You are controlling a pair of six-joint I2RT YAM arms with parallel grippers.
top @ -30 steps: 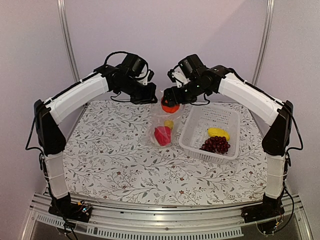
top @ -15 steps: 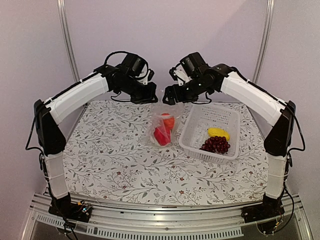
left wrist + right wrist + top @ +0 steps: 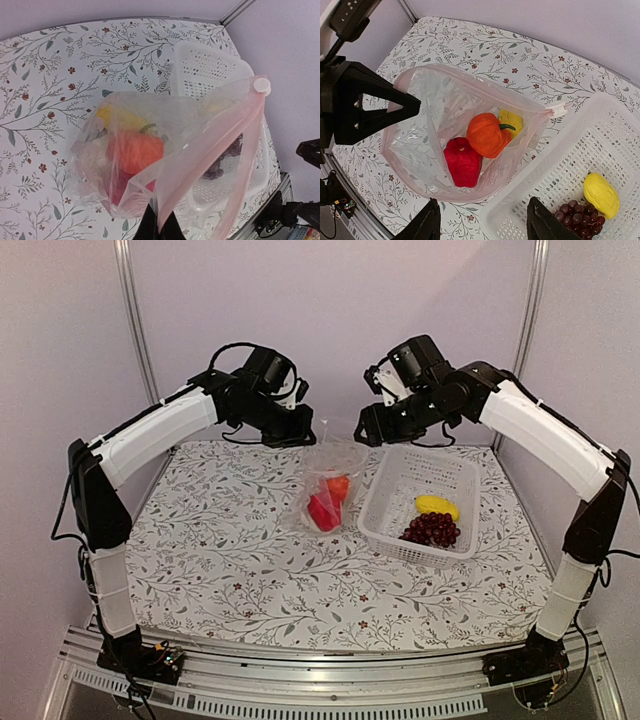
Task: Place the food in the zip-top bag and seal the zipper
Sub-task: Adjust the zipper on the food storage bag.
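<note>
The zip-top bag hangs open over the table, and my left gripper is shut on its pink rim. Inside lie a red pepper, an orange round fruit and a yellow piece. The zipper runs along the mouth, its white slider at the far end. My right gripper is open and holds nothing, hovering above the gap between bag and basket. Another yellow piece and the dark grape bunch lie in the white basket.
The white perforated basket stands just right of the bag, almost touching it. The left gripper is above the bag's mouth, and the right gripper is apart from it, by the basket's edge. A floral cloth covers the table.
The orange fruit left my right gripper and dropped into the bag. The right arm then moved right, toward the basket. The left gripper kept its hold on the rim.
</note>
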